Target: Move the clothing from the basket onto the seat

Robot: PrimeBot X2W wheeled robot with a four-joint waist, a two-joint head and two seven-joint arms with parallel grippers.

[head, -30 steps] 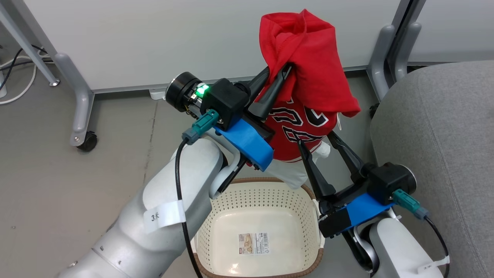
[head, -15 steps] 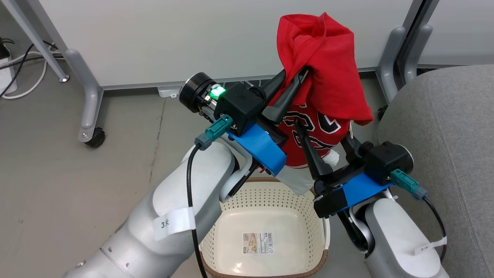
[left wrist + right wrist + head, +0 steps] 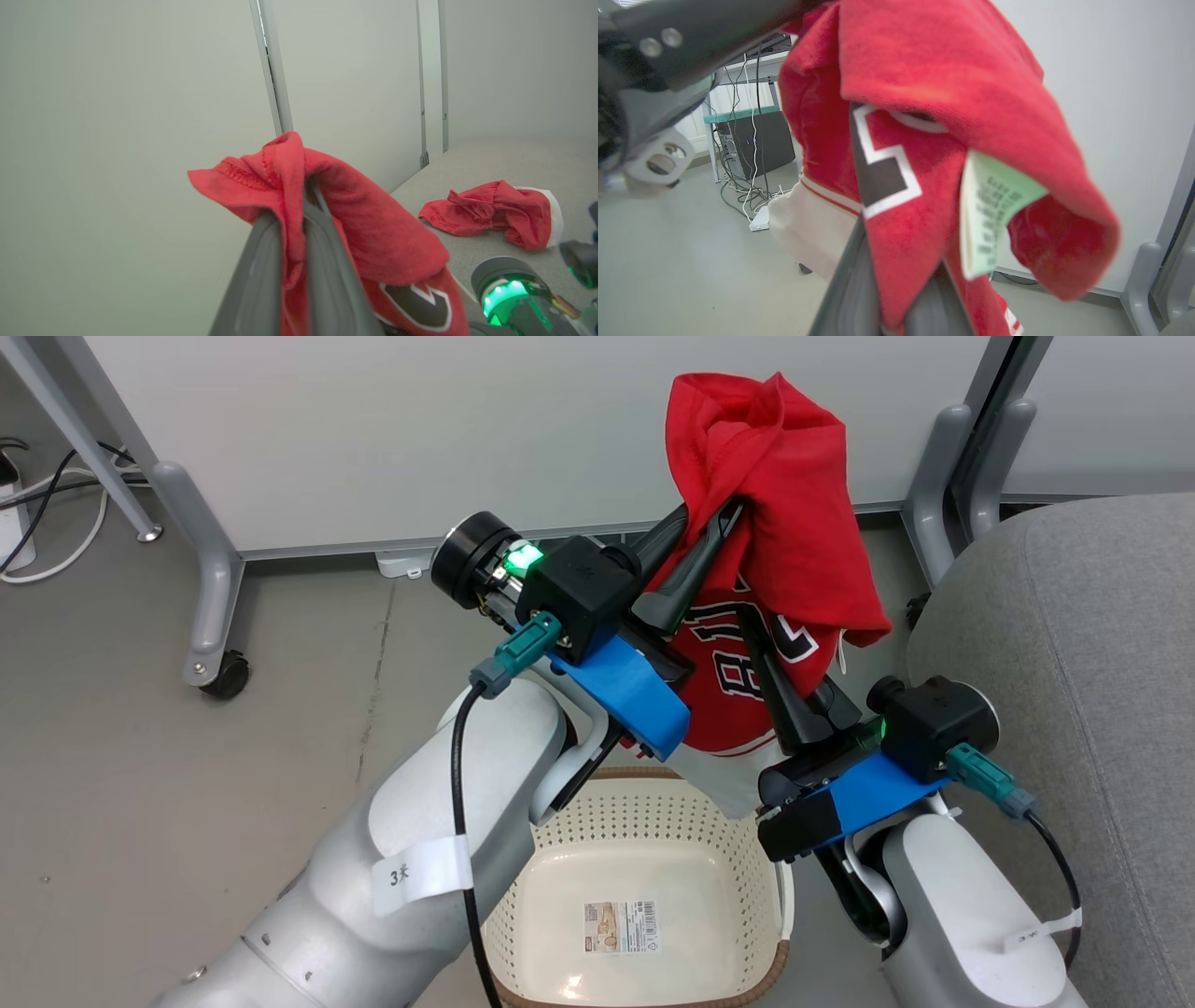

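Above the basket [image 3: 644, 803], upward-angled left gripper [image 3: 719, 515] and lower right gripper [image 3: 752, 618] clamp the jersey [image 3: 789, 523].

I see the jersey [image 3: 784, 495] hanging bunched in the air above the far end of the basket [image 3: 644, 803]. It is bright red with black-and-white numerals, and a white part droops at the bottom. My left gripper [image 3: 721, 513] pinches its upper fold, and my right gripper [image 3: 752, 616] is clamped on it lower down by the numerals. The cream perforated basket sits on the floor, with a paper label on its bottom. A second red garment [image 3: 490, 219] with white trim lies crumpled on the grey sofa [image 3: 1074, 644], right of the basket.
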